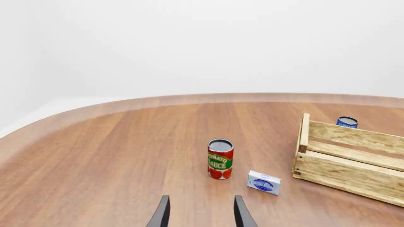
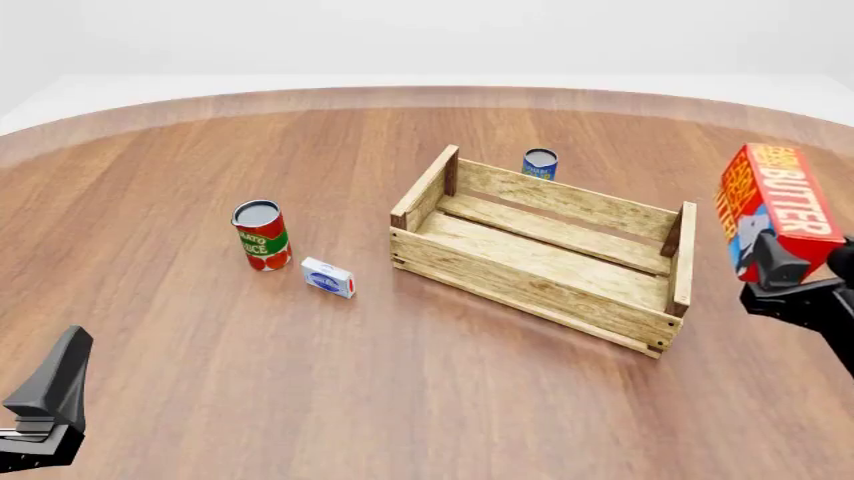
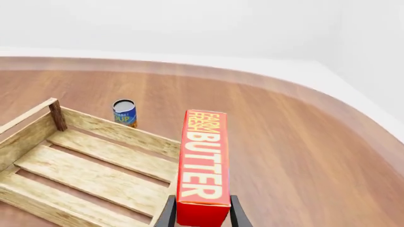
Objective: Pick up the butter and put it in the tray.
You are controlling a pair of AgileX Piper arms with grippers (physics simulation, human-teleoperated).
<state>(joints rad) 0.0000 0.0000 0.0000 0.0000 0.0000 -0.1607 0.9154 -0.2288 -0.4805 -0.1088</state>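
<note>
Right claw (image 2: pixel 790 268): your fingers are clamped on the butter (image 2: pixel 774 205), held on end above the table (image 2: pixel 200 330), off the tray's (image 2: pixel 534 285) 3 o'clock end; in the right wrist view the carton (image 3: pixel 203 163) stands between both fingers with the tray (image 3: pixel 94 177) just beside and below it. Left claw (image 1: pixel 200 213): fingers apart, nothing between them, low at the table's 7 o'clock. Tray: slatted wooden crate at centre, nothing in it. Tomato can (image 2: pixel 262 235): upright, at the tray's 9 o'clock, well apart from it. White box (image 2: pixel 327 277): lying flat, just beside the tomato can at its 4 o'clock, not touching. Blue can (image 2: pixel 539 164): upright, at the tray's 12 o'clock, just beyond the far wall; whether it touches the wall, you cannot tell.
</note>
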